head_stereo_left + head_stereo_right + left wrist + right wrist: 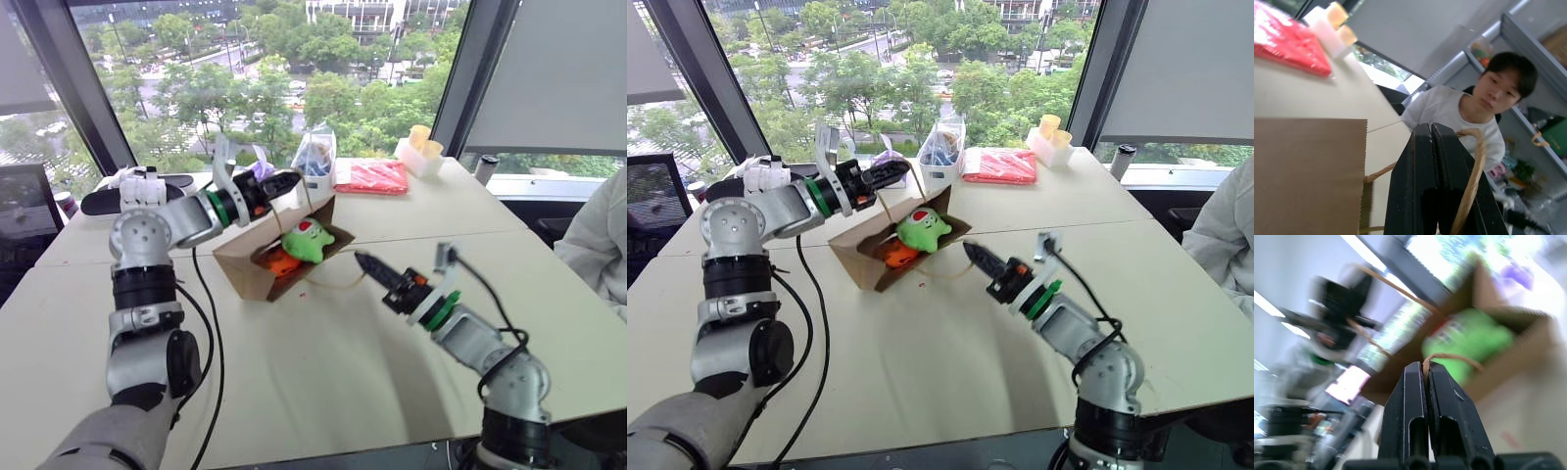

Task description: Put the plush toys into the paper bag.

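Left eye view: paper bag (257, 262) lying tipped on the pale tabletop (323, 362), mouth turned toward the right pincer (364, 262); long axis running from the raised far edge near the left pincer (290, 179) down toward the near right. Green plush toy (308, 239) and orange plush toy (278, 260) both sitting just inside that mouth, green nearer the opening, orange tucked deeper beside it. Left pincer closed on the upper handle (277, 211), holding the bag's top edge off the tabletop; right pincer shut, just beside the mouth, with the lower handle (338, 284) looping toward its tips. Right arm the nearer one to the toys and the open end. Right eye view: same layout, bag still lying over rather than upright, so the coming move probably turns on lifting both handles to stand it up. Left wrist view: fingers (1425, 161) pressed together with the tan handle loop curving over them, bag wall beside; a seated person beyond the tabletop. Right wrist view: fingers (1418, 396) closed, thin tan loop pinched at the tips, green toy straight ahead in the bag. No brand, label or readable writing anywhere.
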`<state>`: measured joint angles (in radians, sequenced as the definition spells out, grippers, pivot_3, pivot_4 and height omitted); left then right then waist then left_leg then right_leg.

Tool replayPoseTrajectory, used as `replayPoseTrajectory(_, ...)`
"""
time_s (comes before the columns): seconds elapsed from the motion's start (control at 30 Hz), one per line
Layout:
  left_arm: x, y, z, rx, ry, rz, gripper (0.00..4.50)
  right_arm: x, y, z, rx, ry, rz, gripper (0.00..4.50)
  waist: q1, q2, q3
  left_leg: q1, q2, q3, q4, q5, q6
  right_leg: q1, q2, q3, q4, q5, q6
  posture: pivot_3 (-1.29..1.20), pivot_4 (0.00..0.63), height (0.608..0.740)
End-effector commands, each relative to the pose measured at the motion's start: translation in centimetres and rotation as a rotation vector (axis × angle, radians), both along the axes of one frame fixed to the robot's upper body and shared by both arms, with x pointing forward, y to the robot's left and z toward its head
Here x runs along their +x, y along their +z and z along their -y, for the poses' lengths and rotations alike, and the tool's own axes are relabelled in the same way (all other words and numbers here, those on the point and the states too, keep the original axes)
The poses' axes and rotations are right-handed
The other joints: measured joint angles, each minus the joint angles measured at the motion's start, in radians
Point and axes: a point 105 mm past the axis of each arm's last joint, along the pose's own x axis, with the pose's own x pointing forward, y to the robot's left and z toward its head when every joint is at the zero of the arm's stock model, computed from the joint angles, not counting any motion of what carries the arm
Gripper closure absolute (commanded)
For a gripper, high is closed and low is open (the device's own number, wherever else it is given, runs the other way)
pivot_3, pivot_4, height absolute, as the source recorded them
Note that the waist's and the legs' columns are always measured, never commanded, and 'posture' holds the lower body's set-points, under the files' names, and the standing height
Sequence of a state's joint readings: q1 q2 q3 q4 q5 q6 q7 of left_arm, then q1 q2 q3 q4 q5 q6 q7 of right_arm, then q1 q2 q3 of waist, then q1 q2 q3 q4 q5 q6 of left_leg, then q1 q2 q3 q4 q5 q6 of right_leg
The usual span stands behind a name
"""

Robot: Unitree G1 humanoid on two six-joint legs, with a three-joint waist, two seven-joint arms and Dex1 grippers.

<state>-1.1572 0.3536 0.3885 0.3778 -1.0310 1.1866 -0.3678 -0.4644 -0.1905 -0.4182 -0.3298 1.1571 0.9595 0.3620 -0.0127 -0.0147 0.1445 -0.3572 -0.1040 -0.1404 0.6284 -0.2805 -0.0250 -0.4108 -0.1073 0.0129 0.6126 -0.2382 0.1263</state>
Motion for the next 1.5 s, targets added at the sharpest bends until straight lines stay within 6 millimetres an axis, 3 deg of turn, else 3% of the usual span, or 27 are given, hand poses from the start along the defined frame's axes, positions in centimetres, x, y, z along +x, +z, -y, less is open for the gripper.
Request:
replayPoseTrajectory(0.03,-0.3,2.8,0.1,-0.042,-0.03,0.079,4.5,-0.2,3.9,1.1,0.074,-0.013,0.112,4.43,0.0,0.0,0.0,0.0,0.0,0.0,0.0,0.0,0.0,0.0,0.0,0.0,0.0,0.0,0.0,0.0,0.15,0.74)
replayPoseTrajectory(0.1,0.0,3.1,0.0,-0.052,-0.029,0.075,4.5,0.0,5.0,1.5,0.091,-0.028,0.135,4.43,0.0,0.0,0.0,0.0,0.0,0.0,-0.001,0.0,0.0,0.0,0.0,0.0,0.0,0.0,0.0,0.0,0.15,0.74)
replayPoseTrajectory(0.2,0.8,1.9,0.0,-0.031,-0.005,0.04,4.5,0.2,5.5,1.6,0.094,-0.026,0.14,4.43,-0.001,0.0,0.0,0.0,0.0,0.0,-0.001,0.0,0.0,-0.001,0.0,0.0,0.0,0.0,0.0,0.0,0.15,0.74)
replayPoseTrajectory(0.4,1.7,-2.3,0.5,0.037,0.026,-0.066,4.5,0.8,2.8,1.4,0.037,-0.051,0.049,4.43,-0.001,0.0,0.0,-0.001,0.0,0.0,-0.001,0.0,0.0,-0.001,0.0,0.001,0.0,0.0,0.0,0.0,0.15,0.74)
replayPoseTrajectory(0.53,1.5,-3.4,0.5,0.041,0.018,-0.083,4.5,1.0,1.4,1.3,0.0,-0.075,0.011,4.43,-0.001,0.0,0.0,-0.002,0.0,0.001,-0.001,0.0,0.0,-0.002,0.0,0.001,0.0,0.0,0.0,0.0,0.15,0.74)
replayPoseTrajectory(0.6,1.4,-3.6,0.5,0.036,0.016,-0.083,4.5,0.9,0.9,1.6,-0.004,-0.082,0.002,3.9,0.0,0.0,0.0,-0.002,0.0,0.001,0.0,0.0,0.0,-0.003,0.0,0.001,0.0,0.0,0.0,0.0,0.15,0.74)
replayPoseTrajectory(0.87,0.8,-3.4,0.5,0.016,-0.017,-0.072,0.83,0.4,0.5,2.7,-0.03,-0.102,0.014,0.1,0.001,0.0,0.0,-0.002,0.0,0.001,0.0,0.0,0.001,-0.002,0.0,0.001,0.0,0.0,0.0,0.0,0.15,0.74)
replayPoseTrajectory(0.9,0.7,-3.3,0.4,0.014,-0.018,-0.067,0.32,0.2,0.5,2.7,-0.04,-0.103,0.02,0.0,0.001,0.0,0.0,-0.002,0.0,0.001,0.0,0.0,0.001,-0.002,0.0,0.001,0.0,0.0,0.0,0.0,0.15,0.74)
replayPoseTrajectory(0.93,0.6,-3.2,0.3,0.01,-0.02,-0.061,0.03,-0.1,0.5,2.7,-0.043,-0.094,0.029,0.0,0.001,0.0,0.0,-0.002,0.0,0.001,0.0,0.0,0.001,-0.002,0.0,0.001,0.0,0.0,0.0,0.0,0.15,0.74)
replayPoseTrajectory(1.23,-0.3,-3.4,-2.8,-0.014,0.011,-0.03,0.03,-3.5,1.2,2.1,0.003,0.025,0.07,0.0,0.001,0.0,0.0,-0.002,0.001,0.001,0.0,0.0,0.001,-0.002,0.0,0.002,0.0,0.0,0.0,0.0,0.15,0.74)
replayPoseTrajectory(1.43,-2.2,-5.0,-5.1,0.042,0.042,0.004,0.03,-3.8,0.3,2.2,-0.011,0.017,0.024,0.0,0.0,0.0,0.0,-0.001,0.001,0.001,0.0,-0.002,0.003,-0.002,0.0,0.002,0.0,0.0,0.0,0.0,0.15,0.74)
replayPoseTrajectory(1.5,-3.5,-6.5,-5.7,0.131,0.058,0.048,0.0,-3.6,-1.3,1.8,-0.094,0.008,-0.015,0.52,0.0,0.0,0.0,0.0,0.001,0.001,-0.001,-0.001,0.003,-0.001,0.0,0.003,0.0,0.0,0.0,0.0,0.15,0.74)
